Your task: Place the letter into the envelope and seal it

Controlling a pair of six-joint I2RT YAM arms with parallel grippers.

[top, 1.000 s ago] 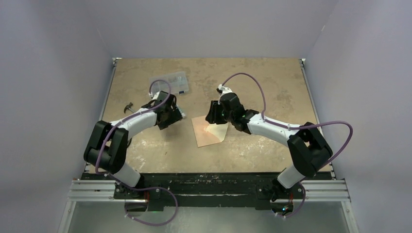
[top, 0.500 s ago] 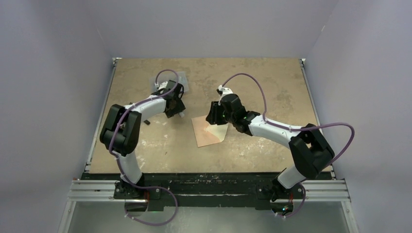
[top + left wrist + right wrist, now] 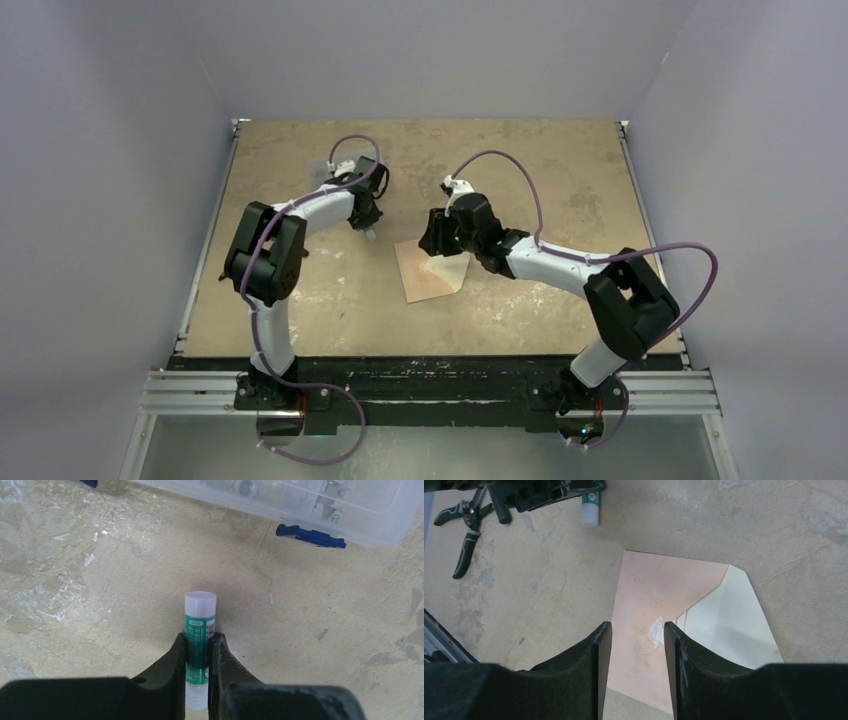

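Item one, left gripper: I see both fingers pressed against the green label of a glue stick, its white cap pointing away from the gripper, over the mottled table. Item two, clear plastic box with a blue latch: ahead of the left gripper and to its right, apart from the glue stick. Item three, right gripper: jaws partly apart with nothing between them, poised above the envelope. Item four, envelope: flat on the table, under and ahead of the right gripper, its pale cream flap lying open to that gripper's right. Item five, the letter: I cannot tell it apart from the envelope. Item six, black-handled pliers: on the table, ahead of the right gripper and far to its left.
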